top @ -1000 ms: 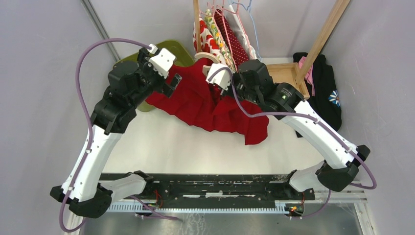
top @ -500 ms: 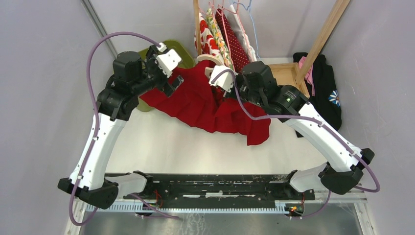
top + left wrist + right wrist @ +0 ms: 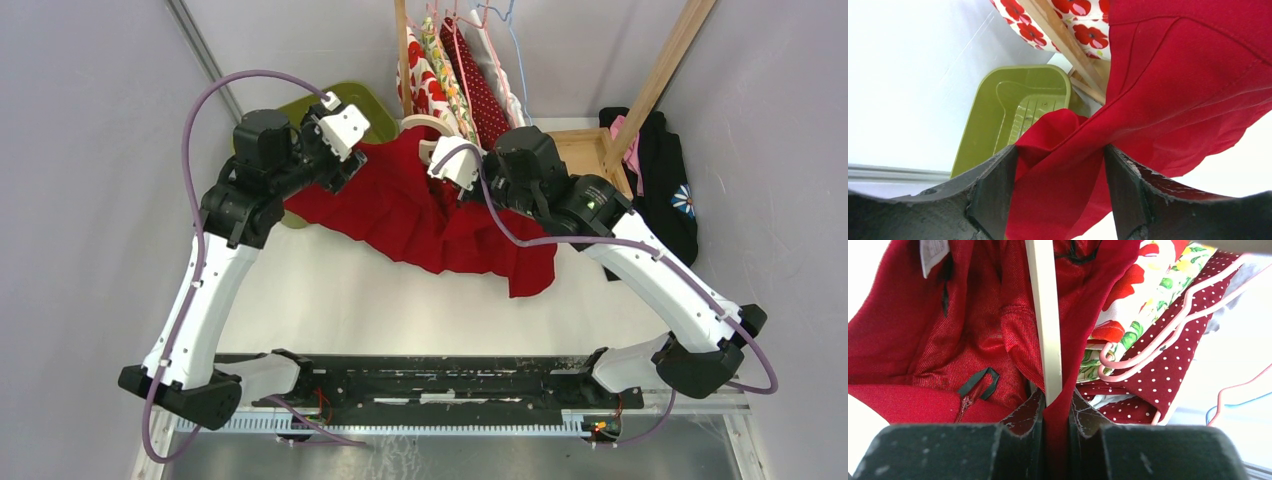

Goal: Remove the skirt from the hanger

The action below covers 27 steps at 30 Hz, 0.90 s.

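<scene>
Left arm stood tall from its base at the near-left corner, elbow cocked high, wrist turned right onto the left edge of the red fabric skirt [image 3: 420,215]. The left gripper [image 3: 1058,150] had its 2 jaws well apart, with a fold of skirt lying between them and brushing both inner faces: straddled, not visibly pinched. Behind that fold sat the olive-green plastic tray [image 3: 998,115], at the far left of the white table [image 3: 330,300].

Over on the other side, the right arm slanted up and left from the near-right corner, wrist tipped down at the skirt's waist. The right gripper [image 3: 1055,402] was nearly closed, nipping red cloth right where the bar of the cream-coloured hanger [image 3: 1045,315] ran into the gap. The skirt hung on that hanger, just in front of the patterned garments on the rack [image 3: 440,70], its hem spilled across the table between the 2 arms.
</scene>
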Motion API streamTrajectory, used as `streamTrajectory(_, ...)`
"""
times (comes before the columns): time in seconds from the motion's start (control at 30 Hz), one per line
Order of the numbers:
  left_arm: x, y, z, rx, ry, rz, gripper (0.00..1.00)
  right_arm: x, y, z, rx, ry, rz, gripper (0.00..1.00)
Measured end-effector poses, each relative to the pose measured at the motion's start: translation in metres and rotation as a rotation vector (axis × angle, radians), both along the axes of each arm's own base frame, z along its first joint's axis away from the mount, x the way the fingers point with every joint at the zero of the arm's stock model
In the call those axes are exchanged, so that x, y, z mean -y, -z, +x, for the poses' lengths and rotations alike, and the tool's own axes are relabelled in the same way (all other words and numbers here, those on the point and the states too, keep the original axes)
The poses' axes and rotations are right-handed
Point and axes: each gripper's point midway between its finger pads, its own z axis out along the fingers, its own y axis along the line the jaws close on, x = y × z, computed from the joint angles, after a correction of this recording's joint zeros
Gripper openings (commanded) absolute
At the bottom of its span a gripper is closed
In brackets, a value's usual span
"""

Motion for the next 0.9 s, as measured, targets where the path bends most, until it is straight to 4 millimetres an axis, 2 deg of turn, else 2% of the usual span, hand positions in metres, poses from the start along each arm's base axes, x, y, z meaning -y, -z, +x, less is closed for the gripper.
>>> streamTrajectory(0.03,-0.002,0.002,0.000,-0.001,-0.011,0.004,0.61,0.000,0.000,0.000,-0.001,-0.001,-0.003,0.01)
streamTrajectory(0.07,-0.005,0.004,0.000,-0.003,-0.024,0.010,0.49,0.001,0.001,0.000,-0.002,-0.001,-0.007,0.01)
streamTrajectory(0.13,-0.010,0.008,-0.001,-0.007,-0.046,0.019,0.13,0.001,0.003,-0.001,-0.002,-0.004,-0.017,0.01)
streamTrajectory(0.17,-0.013,0.010,-0.002,-0.008,-0.055,0.033,0.05,0.002,0.003,-0.001,-0.003,-0.004,-0.020,0.01)
streamTrajectory(0.3,-0.015,0.029,-0.013,-0.055,-0.035,0.084,0.03,0.006,-0.004,0.008,0.033,0.022,-0.013,0.01)
streamTrajectory(0.37,-0.016,0.032,-0.013,-0.060,-0.038,0.097,0.03,0.005,-0.004,0.008,0.038,0.016,-0.018,0.01)
streamTrajectory(0.7,-0.032,0.031,-0.004,-0.018,-0.118,0.131,0.03,-0.005,-0.005,0.010,0.058,-0.010,0.007,0.01)
streamTrajectory(0.9,-0.044,0.023,0.004,0.018,-0.183,0.161,0.03,-0.018,0.006,0.014,0.057,-0.028,0.047,0.01)
